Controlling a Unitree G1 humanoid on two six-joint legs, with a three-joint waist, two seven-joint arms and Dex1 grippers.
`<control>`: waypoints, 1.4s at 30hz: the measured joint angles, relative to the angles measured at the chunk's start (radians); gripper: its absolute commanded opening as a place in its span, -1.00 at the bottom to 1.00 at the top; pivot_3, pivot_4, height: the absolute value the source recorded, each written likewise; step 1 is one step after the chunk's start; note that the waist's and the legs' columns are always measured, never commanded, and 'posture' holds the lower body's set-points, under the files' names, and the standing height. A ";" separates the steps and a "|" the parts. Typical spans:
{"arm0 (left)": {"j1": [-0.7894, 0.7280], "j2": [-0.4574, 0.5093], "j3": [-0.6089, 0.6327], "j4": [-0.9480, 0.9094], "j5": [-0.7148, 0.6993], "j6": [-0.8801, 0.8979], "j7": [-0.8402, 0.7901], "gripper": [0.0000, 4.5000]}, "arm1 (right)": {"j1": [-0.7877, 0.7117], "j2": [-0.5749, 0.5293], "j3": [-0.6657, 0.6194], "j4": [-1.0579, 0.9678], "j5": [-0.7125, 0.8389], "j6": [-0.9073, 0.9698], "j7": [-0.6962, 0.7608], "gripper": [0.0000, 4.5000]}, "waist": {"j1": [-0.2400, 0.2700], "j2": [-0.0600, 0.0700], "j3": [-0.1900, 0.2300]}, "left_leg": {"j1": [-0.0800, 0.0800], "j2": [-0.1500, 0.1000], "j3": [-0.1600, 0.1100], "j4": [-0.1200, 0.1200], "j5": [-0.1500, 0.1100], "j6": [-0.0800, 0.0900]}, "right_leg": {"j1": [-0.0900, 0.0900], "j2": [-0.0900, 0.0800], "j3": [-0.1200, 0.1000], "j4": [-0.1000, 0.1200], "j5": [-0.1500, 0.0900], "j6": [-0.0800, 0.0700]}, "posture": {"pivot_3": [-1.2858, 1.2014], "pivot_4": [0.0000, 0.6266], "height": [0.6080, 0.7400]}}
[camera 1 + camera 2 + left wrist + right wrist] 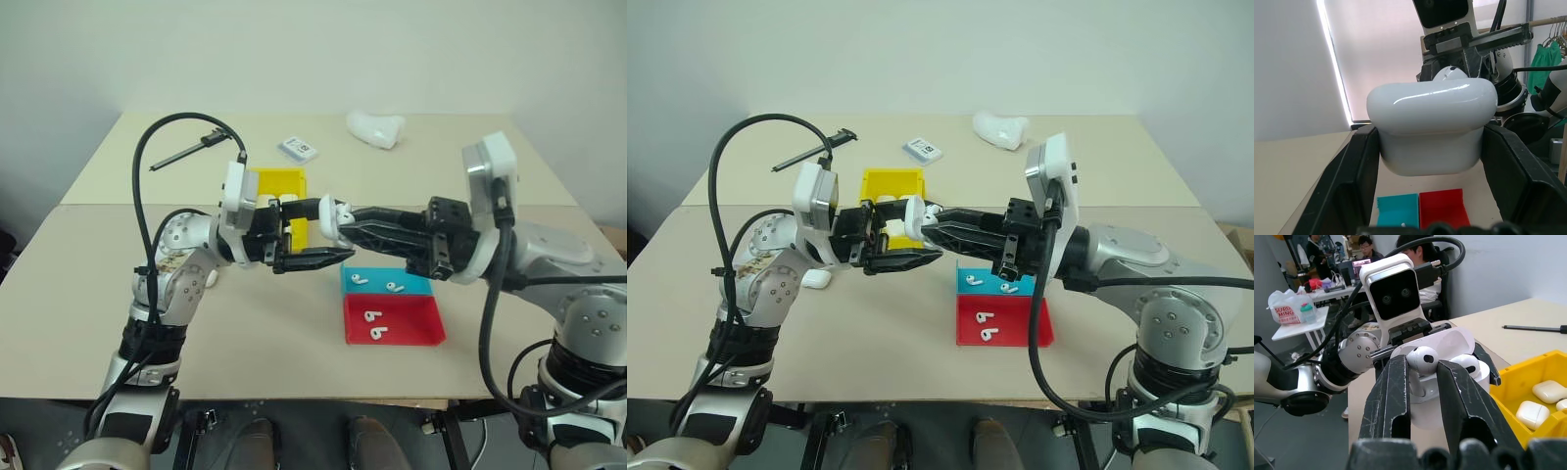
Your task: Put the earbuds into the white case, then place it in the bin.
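My left gripper [1430, 161] is shut on the white case [1432, 122], holding it in the air above the table with its lid [1458, 339] flipped open. My right gripper [1422, 369] comes in from the opposite side, shut on an earbud [1423, 358] right at the case's open mouth. A second earbud [1467, 364] sits in the case. The two grippers meet just in front of the yellow bin [279, 181], which holds several white cases [1547, 391]. More earbuds lie in the teal tray [423, 285] and the red tray [416, 323].
A lumpy white object [375, 127], a small card [297, 149] and a caliper lie toward the back of the table. A small white item [816, 279] rests by my left arm. People sit at desks beyond the table.
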 measured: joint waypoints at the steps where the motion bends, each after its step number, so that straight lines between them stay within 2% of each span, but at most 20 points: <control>1: 0.001 0.001 0.000 0.000 0.002 0.000 0.003 0.25 | 0.002 -0.006 0.008 -0.001 -0.001 -0.008 0.003 -0.14 | 0.000 0.000 0.000 | 0.000 0.000 0.000 0.000 0.000 0.000 | 0.000 0.000 0.000 0.000 0.000 0.000 | 0.03 -0.52 1.00; 7: 0.011 0.001 0.001 0.000 0.003 0.001 0.017 0.25 | 0.011 -0.049 0.035 -0.016 0.000 -0.045 0.019 0.76 | 0.001 0.000 0.000 | 0.000 0.000 0.000 0.000 0.000 0.000 | 0.000 0.000 0.000 0.000 0.000 0.000 | 0.03 -0.52 1.00; 14: 0.010 0.001 0.002 -0.001 0.001 0.001 0.014 0.25 | 0.032 -0.131 0.017 -0.010 0.052 -0.061 0.037 0.76 | 0.003 0.000 0.000 | 0.000 0.000 0.000 0.000 0.000 0.000 | 0.000 0.000 0.000 -0.001 0.000 0.000 | 0.03 -0.52 1.00; 18: 0.010 0.000 0.002 0.000 0.001 0.001 0.012 0.25 | 0.037 -0.178 -0.019 0.002 0.125 -0.062 0.070 0.37 | 0.001 0.000 0.000 | 0.000 0.000 0.000 0.000 0.000 0.000 | 0.000 0.000 0.000 -0.001 0.000 0.000 | 0.03 -0.52 1.00; 22: 0.010 -0.003 -0.007 0.010 0.017 0.003 0.019 0.25 | 0.002 -0.191 -0.022 0.039 0.151 -0.066 0.058 -0.28 | 0.000 0.000 0.000 | 0.000 0.000 0.000 0.000 0.000 0.000 | 0.000 0.000 0.000 0.000 0.000 0.000 | 0.03 -0.52 1.00; 26: 0.005 -0.015 -0.058 0.034 0.074 0.008 0.037 0.25 | -0.147 -0.222 0.016 0.078 0.116 -0.067 0.022 -0.93 | 0.000 0.000 0.000 | 0.000 0.000 0.000 0.000 0.000 0.000 | 0.000 0.000 0.000 -0.001 0.000 0.000 | 0.03 -0.52 1.00; 32: -0.024 -0.062 -0.124 0.071 0.165 -0.021 0.077 0.25 | -0.425 -0.244 0.272 0.125 -0.024 0.060 -0.048 -0.97 | 0.000 0.000 0.000 | -0.002 0.000 0.000 0.000 0.000 0.000 | -0.003 0.000 0.000 -0.001 0.000 0.000 | 0.03 -0.52 1.00; 38: -0.027 -0.074 -0.125 0.082 0.179 -0.022 0.090 0.25 | -0.463 -0.295 0.453 0.112 -0.173 0.090 0.026 -0.97 | 0.006 0.000 0.000 | -0.007 0.000 0.000 0.001 -0.001 0.002 | -0.004 -0.001 -0.001 -0.003 0.000 0.000 | 0.03 -0.52 1.00; 42: -0.012 -0.069 -0.111 0.080 0.184 -0.023 0.118 0.25 | -0.443 -0.355 0.446 0.111 -0.243 0.075 0.079 -0.97 | 0.006 0.000 0.000 | -0.007 0.000 -0.001 0.001 -0.001 0.002 | -0.004 -0.001 -0.002 -0.003 0.000 0.000 | 0.03 -0.52 1.00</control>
